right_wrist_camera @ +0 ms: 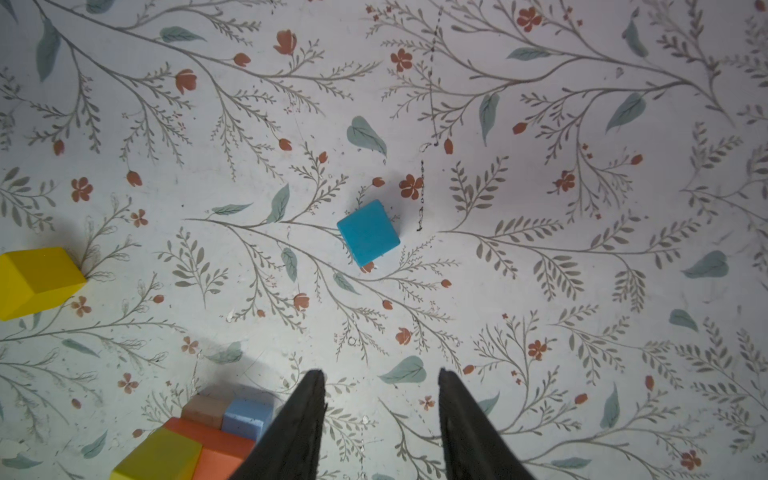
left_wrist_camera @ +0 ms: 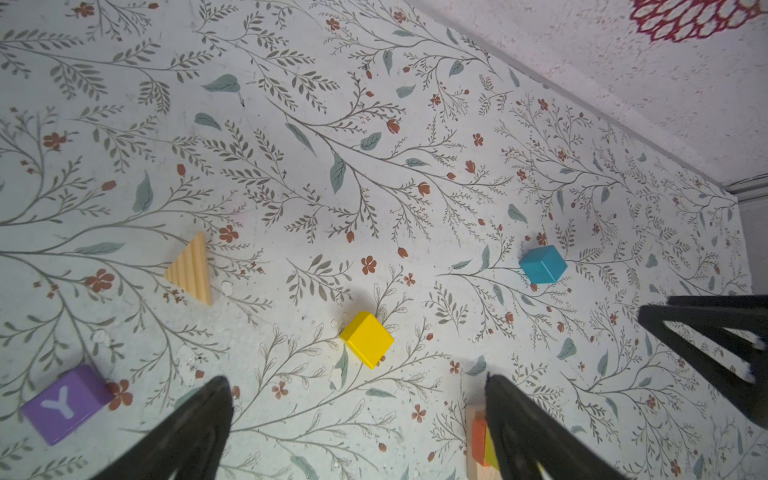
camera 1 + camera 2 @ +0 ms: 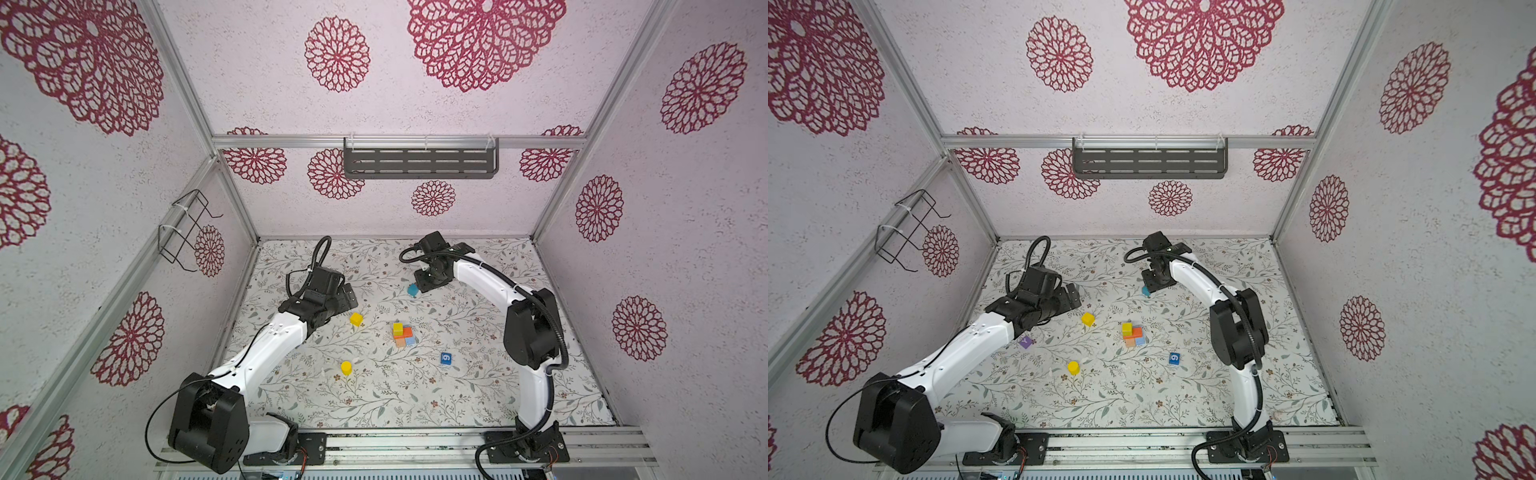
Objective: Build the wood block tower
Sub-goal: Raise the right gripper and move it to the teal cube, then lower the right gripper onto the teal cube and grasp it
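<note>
Left gripper: spread wide, empty, near loose yellow cube.
Right gripper: parted, empty, teal cube just ahead.
Tower: yellow on orange, tan and light blue beneath.

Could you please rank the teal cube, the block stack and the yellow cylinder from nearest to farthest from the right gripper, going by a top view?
1. teal cube, right beside the right gripper.
2. block stack, mid-table.
3. yellow cylinder, front left.
</note>
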Robot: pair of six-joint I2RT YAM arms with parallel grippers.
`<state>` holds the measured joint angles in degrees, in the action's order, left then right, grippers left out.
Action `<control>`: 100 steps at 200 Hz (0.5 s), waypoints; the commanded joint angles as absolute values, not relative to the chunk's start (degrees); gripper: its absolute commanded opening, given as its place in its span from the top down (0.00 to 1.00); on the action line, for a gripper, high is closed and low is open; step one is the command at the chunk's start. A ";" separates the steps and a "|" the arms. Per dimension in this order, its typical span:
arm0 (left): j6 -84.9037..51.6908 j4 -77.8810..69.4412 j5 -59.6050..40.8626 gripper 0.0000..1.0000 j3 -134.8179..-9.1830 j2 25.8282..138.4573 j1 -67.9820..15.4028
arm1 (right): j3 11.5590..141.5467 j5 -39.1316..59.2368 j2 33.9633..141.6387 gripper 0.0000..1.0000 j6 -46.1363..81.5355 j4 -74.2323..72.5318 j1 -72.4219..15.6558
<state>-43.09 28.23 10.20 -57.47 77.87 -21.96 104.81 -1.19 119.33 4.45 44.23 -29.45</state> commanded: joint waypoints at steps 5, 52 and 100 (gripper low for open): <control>-42.58 30.58 9.32 0.03 -59.18 78.75 -21.59 | 110.00 0.70 121.98 0.46 1.51 44.70 -28.33; -41.44 34.10 9.91 0.03 -61.67 78.65 -21.55 | 117.90 1.60 129.77 0.41 0.82 45.89 -28.25; -40.96 35.51 10.84 0.03 -61.52 78.37 -21.45 | 119.58 1.62 133.03 0.40 0.18 45.29 -28.18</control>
<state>-41.56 33.98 9.78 -61.01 78.67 -21.96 117.64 1.37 132.68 1.30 44.45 -28.32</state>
